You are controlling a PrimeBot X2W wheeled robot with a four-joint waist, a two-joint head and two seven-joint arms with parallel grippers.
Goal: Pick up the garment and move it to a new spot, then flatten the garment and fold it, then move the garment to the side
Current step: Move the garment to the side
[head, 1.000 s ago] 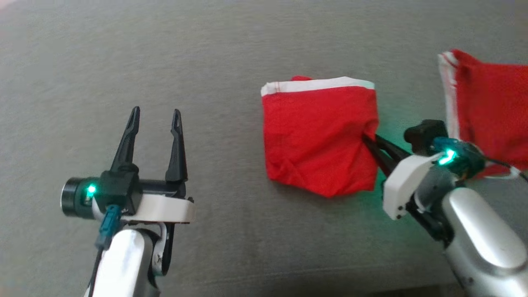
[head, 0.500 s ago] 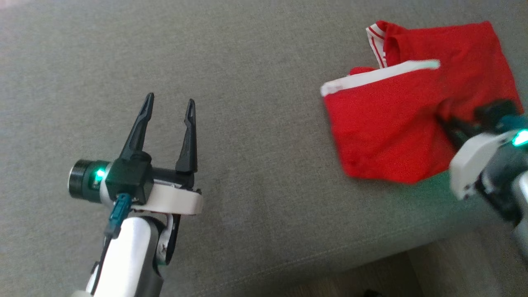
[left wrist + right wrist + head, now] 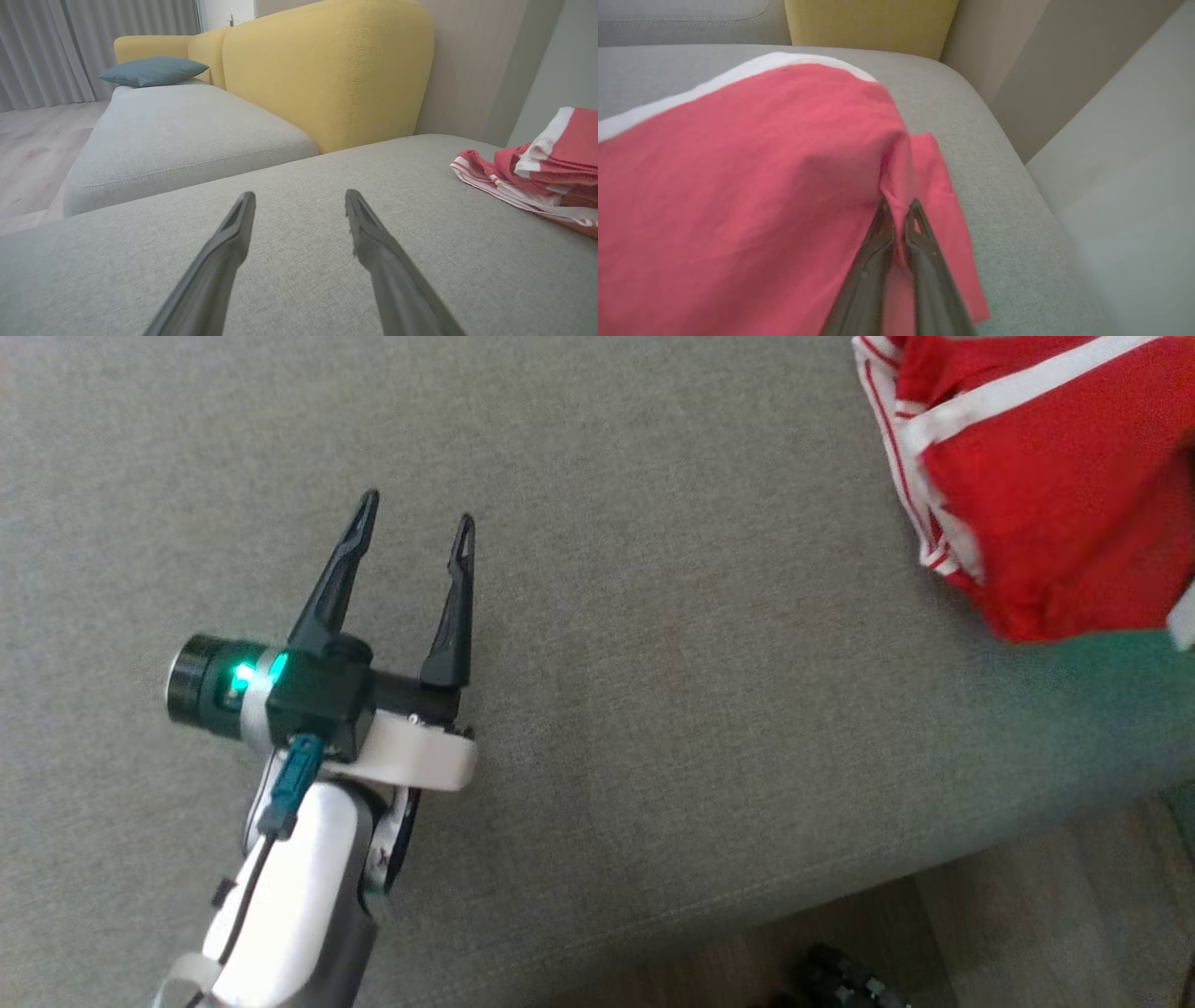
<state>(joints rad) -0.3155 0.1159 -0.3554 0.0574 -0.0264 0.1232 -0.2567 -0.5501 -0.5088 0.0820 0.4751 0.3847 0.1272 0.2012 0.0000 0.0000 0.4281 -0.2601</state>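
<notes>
Nearest, the left claw (image 3: 418,507) hangs released, fingers spread, over the grey sofa cushion (image 3: 653,663). Off to the right, the right claw (image 3: 900,205) is clenched on a pinch of the red garment (image 3: 1055,504). The garment, with its white band, sits at the cushion's far right end, partly over a striped red cloth (image 3: 486,179). Beyond stand a yellow backrest (image 3: 327,70) and a blue pillow (image 3: 152,71).

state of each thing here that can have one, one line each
left claw, open, empty, above the grey cushion
right claw, shut on an edge of the folded red garment
folded red garment, folded, pinched at one edge, partly over the striped red garment
striped red garment, lying on the cushion, not held
blue pillow, lying flat on the far seat
</notes>
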